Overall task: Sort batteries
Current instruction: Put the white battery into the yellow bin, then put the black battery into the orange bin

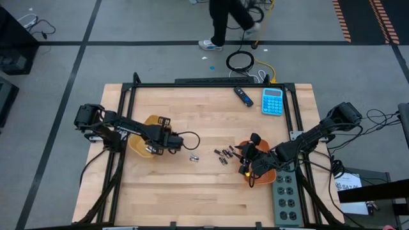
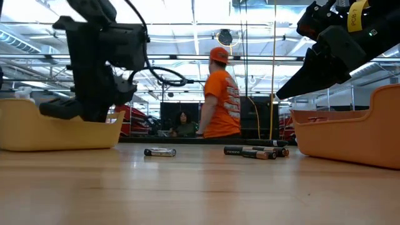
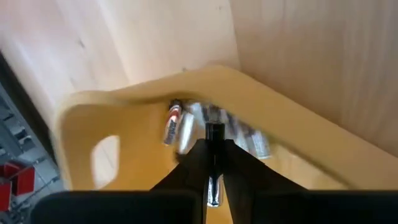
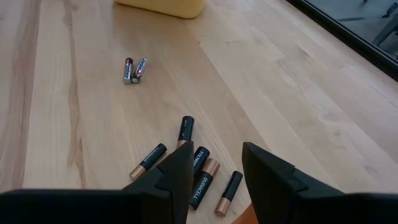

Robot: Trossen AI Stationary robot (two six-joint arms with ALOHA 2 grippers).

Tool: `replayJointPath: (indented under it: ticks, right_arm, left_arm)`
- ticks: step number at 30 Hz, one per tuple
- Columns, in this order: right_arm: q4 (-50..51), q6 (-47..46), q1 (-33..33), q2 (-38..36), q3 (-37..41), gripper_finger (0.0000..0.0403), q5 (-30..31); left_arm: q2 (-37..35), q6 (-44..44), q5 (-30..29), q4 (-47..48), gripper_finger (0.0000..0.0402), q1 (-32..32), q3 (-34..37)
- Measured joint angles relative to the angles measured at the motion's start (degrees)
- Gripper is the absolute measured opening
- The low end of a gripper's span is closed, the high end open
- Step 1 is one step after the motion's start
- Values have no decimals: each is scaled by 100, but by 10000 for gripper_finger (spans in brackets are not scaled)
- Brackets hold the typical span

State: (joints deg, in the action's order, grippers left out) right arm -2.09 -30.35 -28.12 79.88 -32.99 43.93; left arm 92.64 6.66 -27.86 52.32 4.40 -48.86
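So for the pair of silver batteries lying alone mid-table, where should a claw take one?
Grip one silver battery across its middle, coming straight down from above. They lie flat and side by side, seemingly touching, so take the outer one with the fingers set across its round body; the inner finger may need to wedge between them.

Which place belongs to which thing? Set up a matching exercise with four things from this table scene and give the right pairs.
Things:
1. blue calculator
2. dark batteries
3. left tool
4. two silver batteries

Places:
A. over the yellow tray, gripping a silver battery
B. lying side by side on the bare wood between the two trays
C. near the table's far edge, beside a dark stick
D. scattered on the wood just ahead of the right tool

Pairs: 1-C, 2-D, 3-A, 4-B
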Motion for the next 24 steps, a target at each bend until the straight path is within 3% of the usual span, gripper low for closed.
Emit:
replayJointPath:
  ticks: [8,11,17,21,24]
  right_arm:
    - [-1,-2,0,0,0,130,-2]
    - [0,-2,2,0,0,130,-3]
    - [-2,-2,0,0,0,130,-5]
    - [0,11,0,0,0,130,-7]
    - [0,4,0,0,0,130,-7]
  left_arm:
    - [0,-706,260,785,43,-2,-655]
    - [0,-922,566,927,70,1,-691]
    - [1,-1346,573,1838,145,11,-730]
    - [2,-1920,494,2642,159,154,-1043]
    - [-52,-2247,361,2666,161,373,-1336]
